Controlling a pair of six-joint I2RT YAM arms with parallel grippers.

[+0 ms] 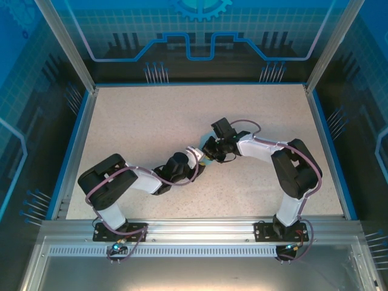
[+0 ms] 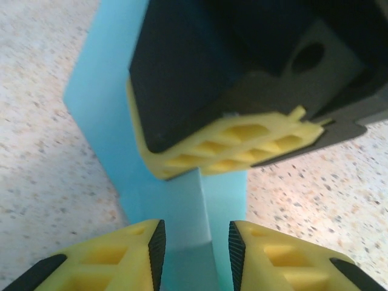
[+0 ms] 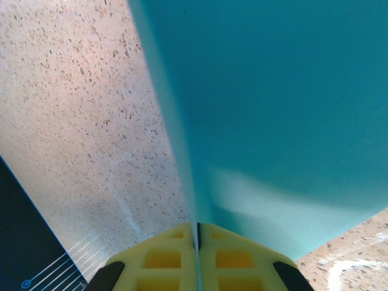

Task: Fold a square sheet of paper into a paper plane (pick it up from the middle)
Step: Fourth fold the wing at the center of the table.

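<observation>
Legible text, labels, brands, numbers: none recorded. One gear emblem (image 1: 200,7) is noted on the blue back panel (image 1: 121,30), upper centre; no lettering.

Speckled beige table (image 1: 151,121), framed by a blue rim (image 1: 77,145) on 3 sides, an aluminium rail (image 1: 200,227) along its near edge.

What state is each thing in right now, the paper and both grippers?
paper, folded, pinched along one edge
right gripper, jaws shut on the paper
left gripper, jaws open, one on each side of a raised fold of the paper, with a gap showing between them
</observation>
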